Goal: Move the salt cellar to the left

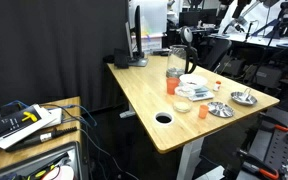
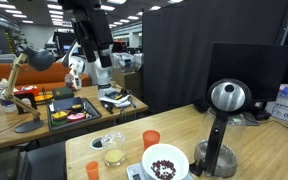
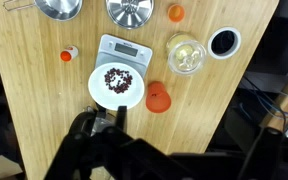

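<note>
The salt cellar [image 3: 71,53] is a small white pot with an orange top. It stands on the wooden table left of the scale in the wrist view, and near the far table edge in an exterior view [image 1: 219,85]. My gripper [image 3: 103,124] hangs high above the table, a dark shape at the bottom of the wrist view, well short of the salt cellar. Its fingers are apart with nothing between them. It also shows in an exterior view [image 2: 101,58].
A white bowl of beans [image 3: 117,85] sits on a scale. Nearby are an orange cup [image 3: 159,97], a glass jar [image 3: 185,52], a small orange cup [image 3: 175,12], two metal bowls [image 3: 130,10] and a cable hole [image 3: 224,42]. A kettle [image 2: 222,120] stands at the side.
</note>
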`<state>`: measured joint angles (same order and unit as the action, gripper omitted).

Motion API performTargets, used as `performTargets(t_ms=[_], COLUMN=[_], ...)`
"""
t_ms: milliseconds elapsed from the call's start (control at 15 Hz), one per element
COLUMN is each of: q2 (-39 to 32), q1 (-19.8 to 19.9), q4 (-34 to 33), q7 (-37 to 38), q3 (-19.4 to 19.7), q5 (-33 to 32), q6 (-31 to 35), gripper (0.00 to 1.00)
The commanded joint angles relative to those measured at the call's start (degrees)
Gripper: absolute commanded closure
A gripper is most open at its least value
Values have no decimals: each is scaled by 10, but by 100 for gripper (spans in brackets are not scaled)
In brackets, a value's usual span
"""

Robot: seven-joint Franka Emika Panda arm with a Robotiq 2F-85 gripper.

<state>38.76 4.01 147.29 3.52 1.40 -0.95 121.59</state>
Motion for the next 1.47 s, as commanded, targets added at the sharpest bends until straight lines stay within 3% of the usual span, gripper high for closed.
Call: performTargets(t_ms=[0, 533, 867, 1333, 1400], q2=[0, -5, -63, -184, -157], q1=[0, 0, 17, 68, 56], q4=[-1, -5, -42, -100, -82], q7=[0, 1, 33, 112, 87], q3=[0, 1, 13, 18, 28], q5=[0, 2, 10, -32, -14], q6=[-1, -2, -2, 22, 21], gripper=[0, 0, 0, 0, 0])
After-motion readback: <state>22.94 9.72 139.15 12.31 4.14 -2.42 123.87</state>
